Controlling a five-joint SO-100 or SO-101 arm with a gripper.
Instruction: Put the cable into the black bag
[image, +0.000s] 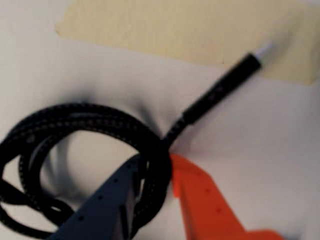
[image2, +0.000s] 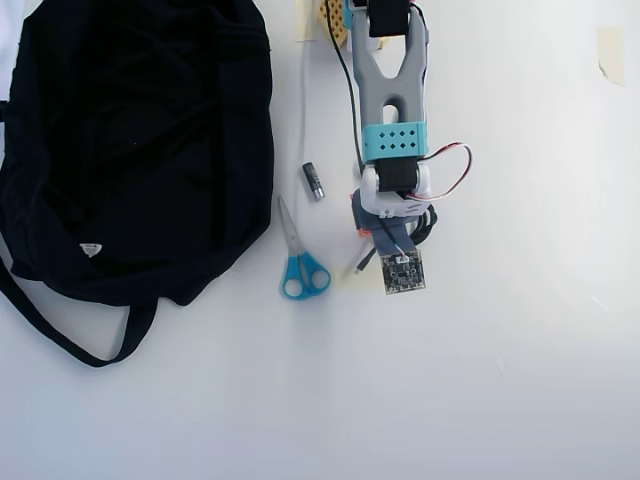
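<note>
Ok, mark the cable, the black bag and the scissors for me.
cable (image: 90, 120): wrist view, top of its coil.
black bag (image2: 140, 140): overhead view, middle of its fabric.
scissors (image2: 305, 275): overhead view, blue handles.

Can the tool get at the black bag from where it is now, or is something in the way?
Probably yes. In the overhead view the black bag lies left of the tool, with only flat scissors and a small battery on the table between. The wrist view shows the cable between the jaws.

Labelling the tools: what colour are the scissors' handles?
Blue, on the scissors lying between the black bag and the arm; clearest in the overhead view.
</note>
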